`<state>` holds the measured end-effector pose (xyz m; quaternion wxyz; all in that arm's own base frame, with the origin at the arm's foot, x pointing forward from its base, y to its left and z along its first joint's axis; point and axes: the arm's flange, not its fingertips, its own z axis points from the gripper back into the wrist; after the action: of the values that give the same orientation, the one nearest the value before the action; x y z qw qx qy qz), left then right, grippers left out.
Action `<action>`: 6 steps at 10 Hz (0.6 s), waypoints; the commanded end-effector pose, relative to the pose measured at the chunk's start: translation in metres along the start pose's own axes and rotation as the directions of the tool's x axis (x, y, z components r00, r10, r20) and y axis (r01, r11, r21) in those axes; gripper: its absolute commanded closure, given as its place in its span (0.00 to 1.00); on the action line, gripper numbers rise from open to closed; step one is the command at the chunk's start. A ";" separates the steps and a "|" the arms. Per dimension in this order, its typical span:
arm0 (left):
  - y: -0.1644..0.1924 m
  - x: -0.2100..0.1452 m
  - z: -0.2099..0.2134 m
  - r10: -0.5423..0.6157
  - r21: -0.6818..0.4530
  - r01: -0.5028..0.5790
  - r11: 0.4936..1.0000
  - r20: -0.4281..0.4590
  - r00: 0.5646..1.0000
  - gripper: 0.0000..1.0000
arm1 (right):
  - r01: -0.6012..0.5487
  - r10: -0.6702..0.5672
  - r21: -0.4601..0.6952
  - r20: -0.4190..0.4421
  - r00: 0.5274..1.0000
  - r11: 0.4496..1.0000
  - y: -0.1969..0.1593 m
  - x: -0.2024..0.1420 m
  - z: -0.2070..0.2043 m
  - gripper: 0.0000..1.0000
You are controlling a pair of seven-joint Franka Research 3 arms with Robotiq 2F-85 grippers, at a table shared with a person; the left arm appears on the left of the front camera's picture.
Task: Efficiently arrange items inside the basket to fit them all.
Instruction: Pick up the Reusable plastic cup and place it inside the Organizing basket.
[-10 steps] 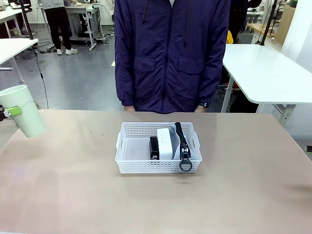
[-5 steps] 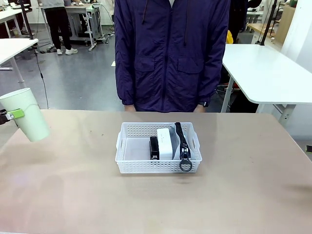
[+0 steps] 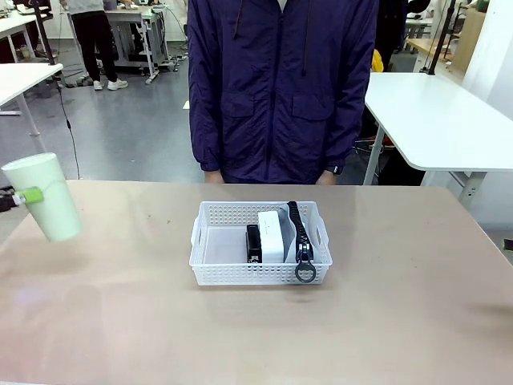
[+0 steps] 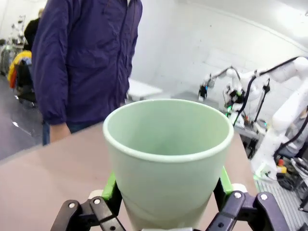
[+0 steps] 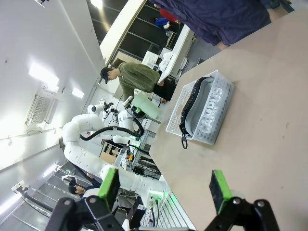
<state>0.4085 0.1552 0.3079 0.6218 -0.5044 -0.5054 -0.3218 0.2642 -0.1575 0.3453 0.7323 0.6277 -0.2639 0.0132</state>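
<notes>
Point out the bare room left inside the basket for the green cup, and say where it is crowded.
The free patch in the basket lies between its left wall and the black stapler. The right half is crowded: white box, then grey pouch against the right wall. The left tool holds the cup above the table's left edge.

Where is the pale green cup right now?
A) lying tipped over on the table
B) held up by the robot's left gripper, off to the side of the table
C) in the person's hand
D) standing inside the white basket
B. The pale green cup sits between the green pads of the left gripper, raised and tilted at the table's left edge, well apart from the white basket, which holds the other items.
</notes>
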 end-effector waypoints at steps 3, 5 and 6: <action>-0.079 0.058 -0.093 0.038 -0.050 -0.056 0.997 -0.308 0.951 0.09 | 0.005 -0.005 0.012 0.014 1.000 1.000 0.004 0.001 -0.001 0.00; -0.120 0.077 -0.159 0.145 -0.015 -0.173 0.985 -0.478 0.866 0.09 | 0.005 -0.005 0.012 0.014 1.000 1.000 0.004 0.001 -0.001 0.00; -0.135 0.084 -0.192 0.188 0.023 -0.206 0.978 -0.515 0.836 0.09 | 0.005 -0.005 0.012 0.014 1.000 1.000 0.004 0.001 -0.001 0.00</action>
<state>0.3700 -0.0336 0.4195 0.7339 -0.4616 -0.3021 -0.3963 0.2641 -0.1578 0.3454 0.7322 0.6276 -0.2643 0.0130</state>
